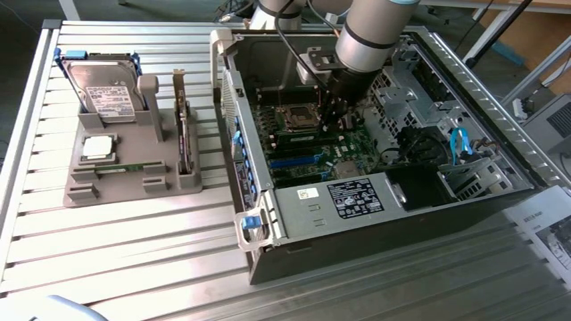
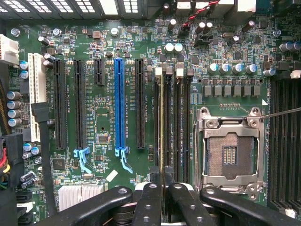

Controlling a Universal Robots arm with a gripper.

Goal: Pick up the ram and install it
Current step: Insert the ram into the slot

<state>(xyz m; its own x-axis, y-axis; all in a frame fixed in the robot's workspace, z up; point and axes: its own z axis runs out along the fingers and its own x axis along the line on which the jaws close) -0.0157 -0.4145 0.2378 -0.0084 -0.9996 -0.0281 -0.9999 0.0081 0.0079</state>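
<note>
- At the exterior view's left, a grey holder (image 1: 134, 190) carries a hard drive (image 1: 103, 90) whose white label has print too small to read.
- The holder also carries a square silver processor chip (image 1: 98, 148) and a second green memory stick (image 1: 120, 168) standing on edge in its groove.
- An expansion card (image 1: 184, 134) stands on edge at the holder's right side.
- Further right lies the open computer case (image 1: 259, 221); its power supply label (image 1: 354, 198) bears white text I cannot make out.
- The gripper (image 1: 332, 122) reaches down inside the case, over the motherboard (image 1: 348, 150).
- In the wrist view a blue slot (image 2: 119, 106) sits among black ones; the board lettering beside it is illegible.
- The fingers (image 2: 149, 200) are clenched on the ram (image 2: 162, 122), seen edge-on along a memory slot between the blue slot and the processor socket (image 2: 229, 150).
- The ram seems to be entering the slot, though whether it is seated is unclear.
</note>
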